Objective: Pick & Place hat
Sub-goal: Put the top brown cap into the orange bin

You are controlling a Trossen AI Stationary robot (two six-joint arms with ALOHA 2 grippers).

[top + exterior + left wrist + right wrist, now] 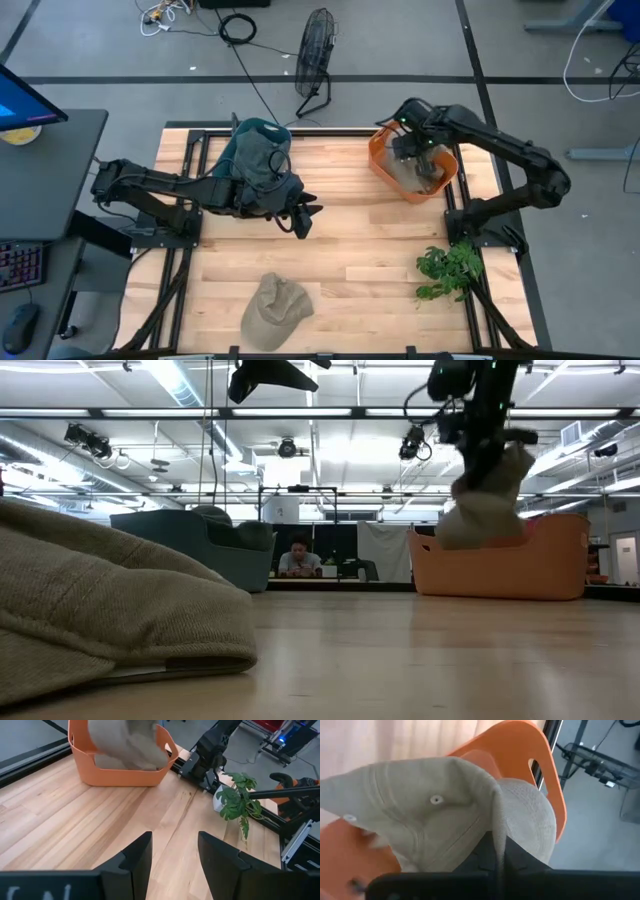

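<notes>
Over at the far right of the wooden surface [340, 270], the right gripper [420, 158] hangs above the orange bin [382, 160] with its fingers pinched tight on a beige hat [445, 815]. The hat dangles from the gripper, its crown drooping down into the bin's open top; from table height it hangs partly above the bin's rim, bunched around the fingers. Whether it touches the bin's floor I cannot tell.

The left gripper [302, 217] waits near the middle of the surface, fingers spread apart with nothing between them, just in front of a teal bin [255, 140] at the far edge.

A second beige hat [275, 310] lies flat on the near edge of the surface, well apart from both grippers. A small green plant [450, 268] sits toward the near right side.
</notes>
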